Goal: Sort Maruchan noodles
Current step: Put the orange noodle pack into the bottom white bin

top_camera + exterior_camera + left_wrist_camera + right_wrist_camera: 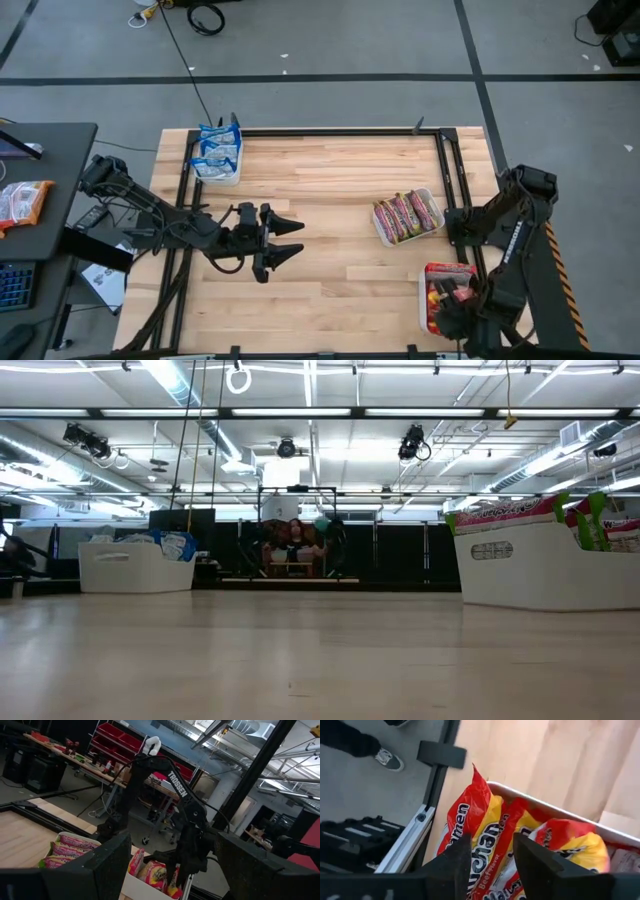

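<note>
- Maruchan noodles are sitting sorted by colour in three white trays on the wooden worktop [340, 200], none lying loose on the boards.
- Nearest the front edge, on the right side, the red-and-yellow packets [448, 290] are filling a tray [423, 300] at the corner.
- The right gripper [489, 865] is hanging directly over that tray, its jaws standing a narrow gap apart with nothing pinched between them; a red packet reading "ramen" is showing just beyond the fingers [452, 865].
- The left gripper [290, 240] is hovering above bare wood at the left-centre of the worktop, jaws spread wide and holding nothing.
- Farther back on the right, the pinkish-silver and green packets [408, 215] are standing on edge in a second tray [384, 238], near the right rail.
- At the far left corner, the blue-and-white packets [218, 150] are standing in the third tray [228, 178].
- Beyond the worktop, a shoe [389, 759] is resting on the grey floor beside the frame.
</note>
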